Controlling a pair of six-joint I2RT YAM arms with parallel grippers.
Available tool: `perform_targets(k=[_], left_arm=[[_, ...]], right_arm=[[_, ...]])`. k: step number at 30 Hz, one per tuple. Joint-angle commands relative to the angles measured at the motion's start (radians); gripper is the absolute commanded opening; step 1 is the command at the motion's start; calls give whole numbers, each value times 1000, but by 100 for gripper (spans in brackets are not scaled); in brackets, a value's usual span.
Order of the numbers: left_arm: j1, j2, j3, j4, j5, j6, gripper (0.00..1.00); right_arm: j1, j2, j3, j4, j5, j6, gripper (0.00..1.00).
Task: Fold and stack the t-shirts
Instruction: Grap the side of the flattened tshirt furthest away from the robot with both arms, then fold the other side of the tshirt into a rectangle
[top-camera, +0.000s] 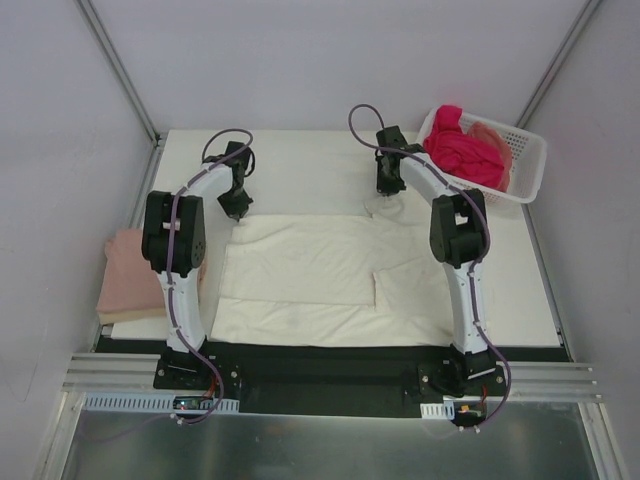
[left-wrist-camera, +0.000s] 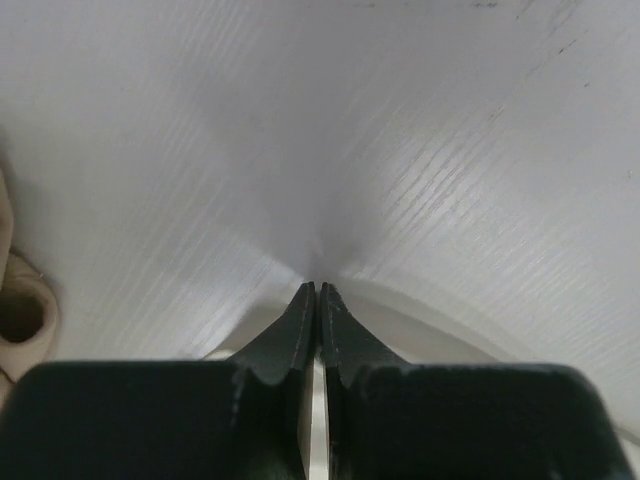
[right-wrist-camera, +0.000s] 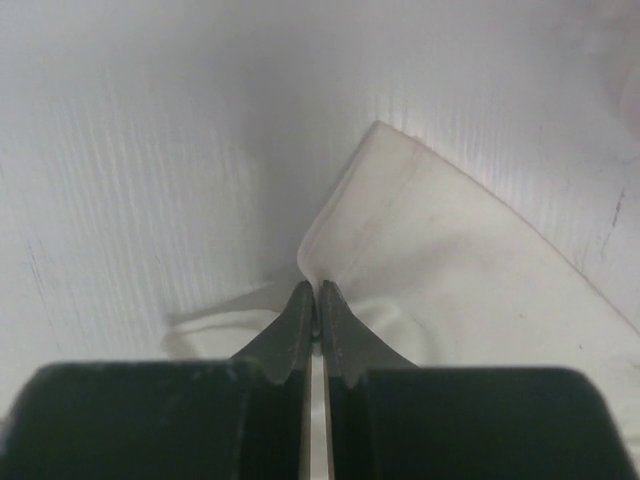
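On the table (top-camera: 300, 160), right in the middle, lies the cream-white t-shirt (top-camera: 310, 270). It is spread out flat, and a part on its near right side looks folded over.

Both arms reach to the far edge of this shirt. The left gripper (top-camera: 237, 208) is at the far left corner. Its two fingers are pressed tight together. From its wrist view I cannot tell if any cloth is caught between them. The right gripper (top-camera: 386, 192) is at the far right part of the edge. Its fingers are pressed together too, and a bit of the shirt's edge is pinched at their tips.

So the step now seems to be grabbing the far edge to make a fold.

Next, I think both arms need to lift together and bring that edge toward the near side, then lay it down straight. If the left side has no cloth, the fold will go crooked.

A pink t-shirt (top-camera: 128, 275) sits folded at the left. A magenta t-shirt (top-camera: 460, 150) and a peach t-shirt (top-camera: 495, 135) wait in the basket (top-camera: 530, 160) at the far right.
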Motion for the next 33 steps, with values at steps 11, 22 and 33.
perform_targets(k=[11, 22, 33], left_arm=[[-59, -271, -168, -44, -47, -4, 0], [-129, -535, -441, 19, -97, -56, 0], [-141, -777, -660, 33, -116, -94, 0]], right_arm=[[49, -598, -575, 263, 67, 70, 1], [210, -998, -948, 155, 388, 240, 1], [371, -1253, -1143, -54, 526, 449, 4]])
